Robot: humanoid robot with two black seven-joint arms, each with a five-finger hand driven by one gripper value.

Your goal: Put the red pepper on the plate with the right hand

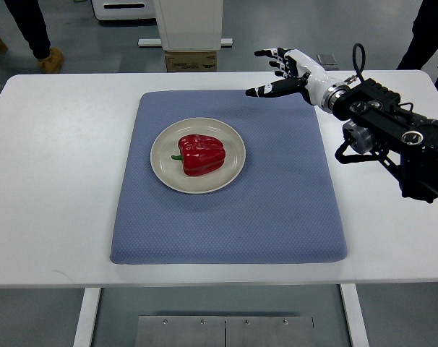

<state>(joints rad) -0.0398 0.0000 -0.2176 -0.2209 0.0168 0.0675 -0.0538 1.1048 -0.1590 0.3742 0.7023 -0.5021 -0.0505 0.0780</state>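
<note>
Grey metal plate (225, 331) below the white tabletop's (53, 159) near edge; red pepper on its dish, robot hand open and apart.

White tabletop carries a blue-grey textured fabric mat (277, 217), square with rounded corners, lying at its middle. On the mat's left-centre part rests a round cream ceramic plate (163, 168), and the glossy red bell pepper (202, 155) lies inside it on its side, its short green stem pointing left. Further right, over the mat's far right corner, hangs the right robot hand (282, 71), white and black, with fingers spread and holding nothing, well apart from the plate. Its black arm (392, 134) comes in from the right edge above the tabletop. Beyond the far edge stand a cardboard box (191, 61) under a white machine base (188, 23) and, at both upper corners, a person's dark-trousered legs (27, 25).
</note>
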